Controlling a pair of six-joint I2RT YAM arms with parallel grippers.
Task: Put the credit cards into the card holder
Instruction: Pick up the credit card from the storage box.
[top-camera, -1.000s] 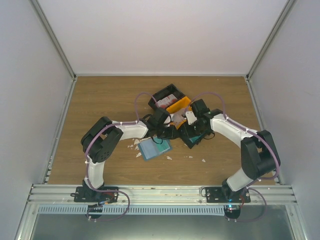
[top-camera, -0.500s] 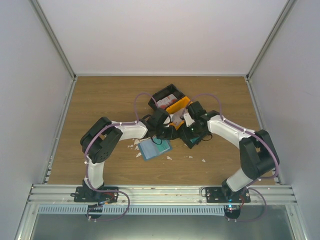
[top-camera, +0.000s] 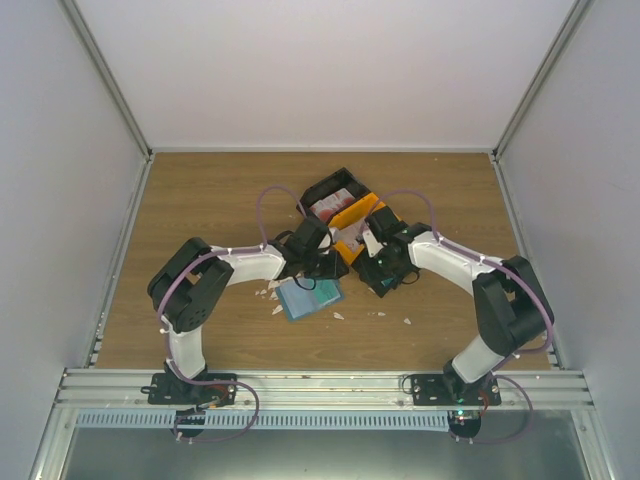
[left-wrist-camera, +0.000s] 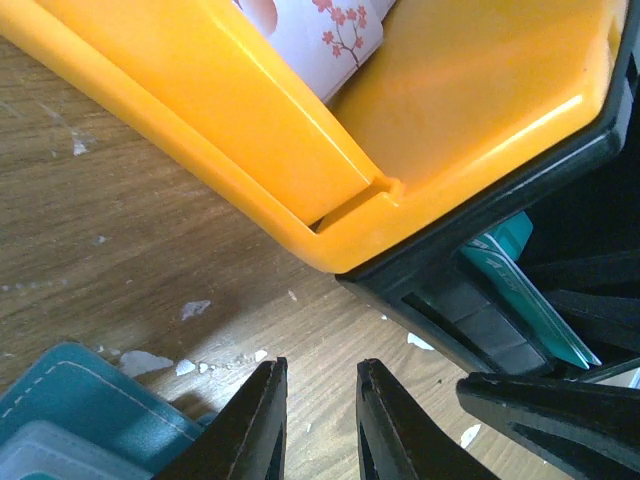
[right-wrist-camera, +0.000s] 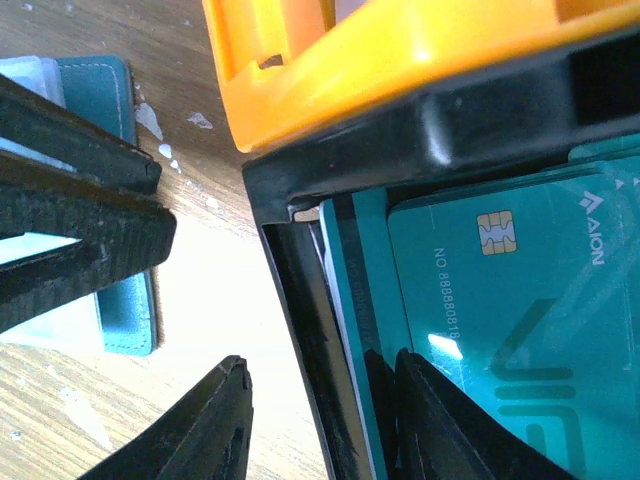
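Note:
The blue card holder (top-camera: 308, 297) lies flat on the table in front of the tray, and shows in the left wrist view (left-wrist-camera: 70, 400) and the right wrist view (right-wrist-camera: 95, 90). Teal credit cards (right-wrist-camera: 500, 300) are stacked in the tray's black compartment, and their edge (left-wrist-camera: 515, 290) shows beside my left gripper. A white card with red blossoms (left-wrist-camera: 330, 35) sits in the orange compartment. My left gripper (left-wrist-camera: 318, 365) hovers over bare wood by the tray corner, slightly open and empty. My right gripper (right-wrist-camera: 320, 365) is open, straddling the black tray wall (right-wrist-camera: 310, 330), one finger on the teal stack.
The black-and-orange tray (top-camera: 345, 212) stands mid-table at an angle; its orange wall (left-wrist-camera: 250, 120) is just ahead of the left fingers. White scraps (top-camera: 270, 290) litter the wood around the holder. The two grippers (top-camera: 350, 262) are close together. White enclosure walls stand on three sides.
My right gripper has moved left and down onto the tray's near compartment, and its jaws have widened. The left arm has drawn back slightly to the left, its jaws unchanged.

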